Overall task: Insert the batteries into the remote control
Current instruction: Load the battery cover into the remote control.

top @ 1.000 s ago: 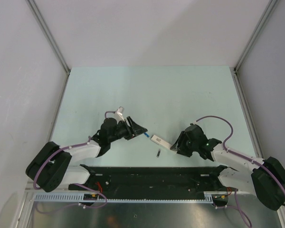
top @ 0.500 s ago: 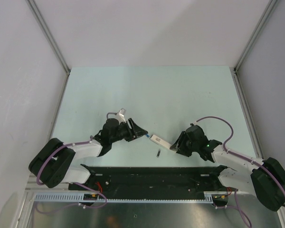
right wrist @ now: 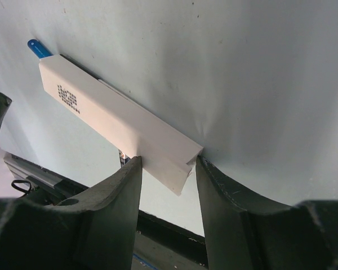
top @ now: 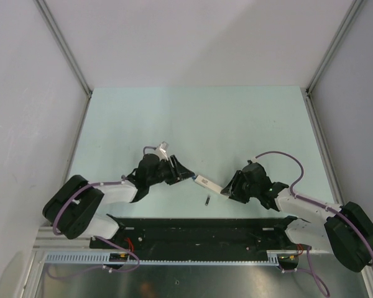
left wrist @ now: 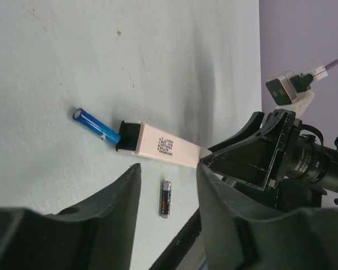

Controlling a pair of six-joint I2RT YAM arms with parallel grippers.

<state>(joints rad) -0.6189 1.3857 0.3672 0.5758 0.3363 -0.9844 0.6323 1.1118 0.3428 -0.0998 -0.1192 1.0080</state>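
The remote control (top: pixel 208 184) is a slim white bar with a dark end, held just above the table. My right gripper (top: pixel 226 189) is shut on its plain end, and in the right wrist view the fingers (right wrist: pixel 129 185) press both sides of the remote control (right wrist: pixel 101 115). A blue battery (left wrist: pixel 96 124) pokes out of the dark end (left wrist: pixel 129 135) and also shows in the right wrist view, blue battery (right wrist: pixel 38 48). A black battery (left wrist: pixel 165 198) lies on the table below the bar, black battery (top: pixel 207 200). My left gripper (left wrist: pixel 168 169) is open and holds nothing, just short of the blue battery, left gripper (top: pixel 188 176).
A black base rail (top: pixel 193 230) runs along the near edge behind both grippers. Grey walls and metal posts (top: pixel 65 49) close in the pale green table (top: pixel 199 118). The right arm's camera and purple cable (left wrist: pixel 290 90) show in the left wrist view.
My left arm has crept right, bringing its fingers closer to the blue battery at the remote's end, and its jaws have narrowed a little. The right gripper has kept its hold on the remote.
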